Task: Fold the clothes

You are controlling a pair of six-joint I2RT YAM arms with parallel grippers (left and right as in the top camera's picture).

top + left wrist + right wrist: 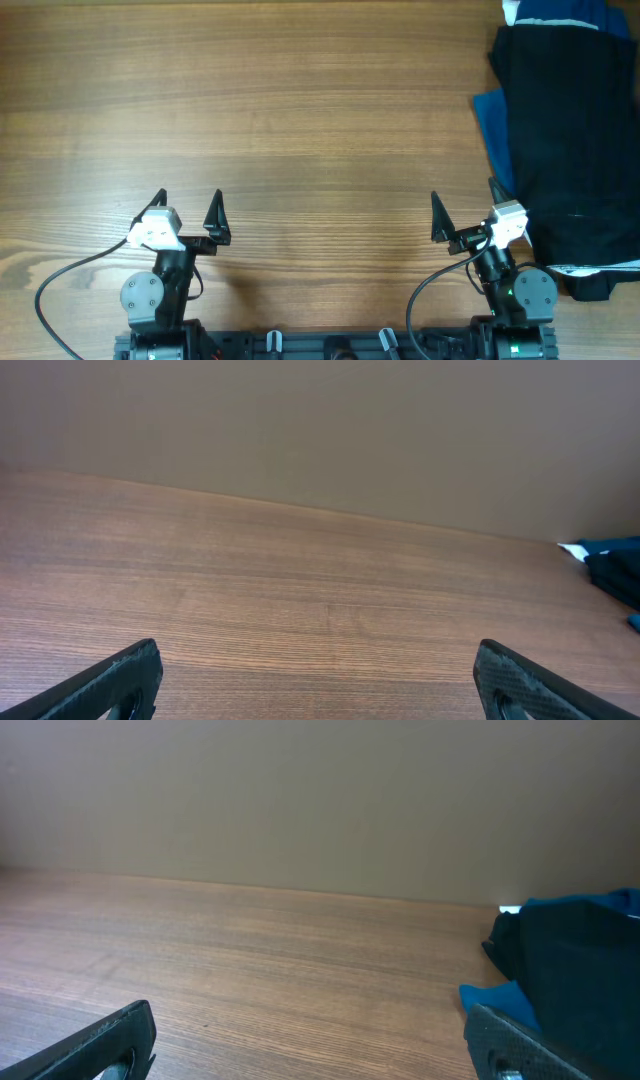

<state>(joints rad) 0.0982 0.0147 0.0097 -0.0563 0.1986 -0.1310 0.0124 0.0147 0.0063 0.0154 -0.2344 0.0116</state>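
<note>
From above, the wooden table point(300, 100) takes up nearly the whole view. The left claw point(188, 200) sits at the near edge with its two dark fingers spread wide and nothing between them. The right claw point(463, 200) is parked the same way, also spread and holding nothing. A black garment point(575, 140) lies in a heap at the far right of the table, running from the top edge down past the right arm. Blue cloth point(490, 125) pokes out from under its left side and again at the top. A pale band point(600, 268) shows along its lower edge. The right claw's outer finger is just beside the black fabric; I cannot tell whether it touches.

From the left wrist, the left claw point(315, 665) is open over bare wood, and the clothes are only a dark and blue sliver at the right edge.

From the right wrist, the right claw point(310, 1025) is open too. The black garment point(580, 960) sits on the table ahead and to the right, with blue cloth point(490, 995) at its foot.
</note>
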